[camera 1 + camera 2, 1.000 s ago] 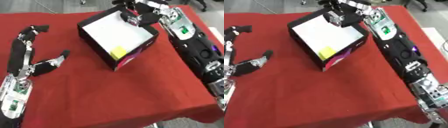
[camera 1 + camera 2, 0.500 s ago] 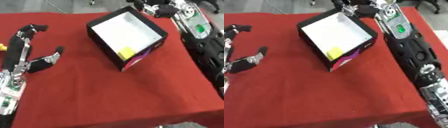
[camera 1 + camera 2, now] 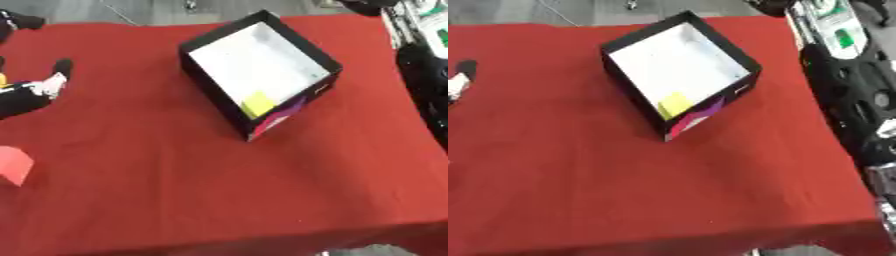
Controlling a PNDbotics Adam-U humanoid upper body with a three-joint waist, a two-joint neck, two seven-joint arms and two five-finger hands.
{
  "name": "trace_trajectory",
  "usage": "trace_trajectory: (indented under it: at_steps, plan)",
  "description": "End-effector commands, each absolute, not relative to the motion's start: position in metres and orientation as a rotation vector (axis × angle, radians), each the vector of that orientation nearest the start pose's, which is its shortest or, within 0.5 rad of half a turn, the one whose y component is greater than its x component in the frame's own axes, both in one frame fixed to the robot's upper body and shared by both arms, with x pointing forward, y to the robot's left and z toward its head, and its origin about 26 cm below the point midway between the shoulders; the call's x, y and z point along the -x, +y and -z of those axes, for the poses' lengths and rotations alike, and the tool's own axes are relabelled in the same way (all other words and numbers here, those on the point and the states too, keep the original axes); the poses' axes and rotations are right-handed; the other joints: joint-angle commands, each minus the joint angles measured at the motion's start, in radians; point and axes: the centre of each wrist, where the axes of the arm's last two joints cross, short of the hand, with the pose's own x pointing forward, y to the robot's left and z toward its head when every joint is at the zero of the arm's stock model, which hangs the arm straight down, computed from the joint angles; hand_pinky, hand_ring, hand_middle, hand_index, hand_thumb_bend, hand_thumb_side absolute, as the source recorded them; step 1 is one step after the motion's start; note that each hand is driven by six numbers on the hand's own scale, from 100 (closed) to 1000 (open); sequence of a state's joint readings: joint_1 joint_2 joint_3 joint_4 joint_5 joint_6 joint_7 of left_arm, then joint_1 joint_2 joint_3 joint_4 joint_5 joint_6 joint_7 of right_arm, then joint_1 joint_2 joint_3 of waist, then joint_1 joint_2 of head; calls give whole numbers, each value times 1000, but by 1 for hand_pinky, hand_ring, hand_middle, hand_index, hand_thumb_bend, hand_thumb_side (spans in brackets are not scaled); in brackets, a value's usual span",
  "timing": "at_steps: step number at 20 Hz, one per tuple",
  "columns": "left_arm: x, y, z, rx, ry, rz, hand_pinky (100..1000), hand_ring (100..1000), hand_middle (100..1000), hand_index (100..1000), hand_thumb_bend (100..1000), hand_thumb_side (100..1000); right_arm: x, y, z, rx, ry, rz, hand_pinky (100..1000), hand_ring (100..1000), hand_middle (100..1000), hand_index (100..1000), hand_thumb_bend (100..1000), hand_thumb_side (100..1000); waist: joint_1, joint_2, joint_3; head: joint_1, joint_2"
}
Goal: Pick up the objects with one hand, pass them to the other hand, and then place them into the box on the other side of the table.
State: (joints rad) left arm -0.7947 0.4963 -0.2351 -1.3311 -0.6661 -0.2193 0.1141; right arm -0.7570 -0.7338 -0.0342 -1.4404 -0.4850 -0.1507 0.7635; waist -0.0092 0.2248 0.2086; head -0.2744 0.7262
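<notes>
A black box with a white floor stands askew at the back middle of the red table. Inside, against its near wall, lies a yellow object. A pink block lies on the cloth at the left edge. My left hand shows at the left edge, fingers spread and relaxed, with a small yellow bit beside it. My right arm runs down the right side. Of my right hand only a dark shape shows at the top edge, beyond the box.
The table's front edge runs along the bottom of the view, its right edge under my right arm. Grey floor lies beyond the far edge. Red cloth stretches between the box and the front edge.
The camera has shifted, so the whole picture moved. My right hand has drawn back from above the box's far corner to the top edge. The pink block has come into view at left.
</notes>
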Motion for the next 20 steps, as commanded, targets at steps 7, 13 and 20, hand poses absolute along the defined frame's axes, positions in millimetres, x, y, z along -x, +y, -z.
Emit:
trace_trajectory:
  at_steps: [7,13,20]
  plan:
    - [-431,311,-252,-940,-2021,1256,897,807,703,832,333,731,-377,-393,-329,-324,-2088,-1003,1000,1000,1000,1000,100,470,16,-35,-1,30,-5]
    - [-423,333,-261,-861,-1950,1434,895,820,725,840,455,797,-373,-401,-331,-318,-2084,-992,1000,1000,1000,1000,100,470,19,-33,-2,73,-10]
    - [-415,354,-281,-829,-1890,1601,890,829,738,846,536,765,-370,-409,-331,-285,-2090,-978,1000,1000,1000,1000,100,470,19,-27,2,123,-16]
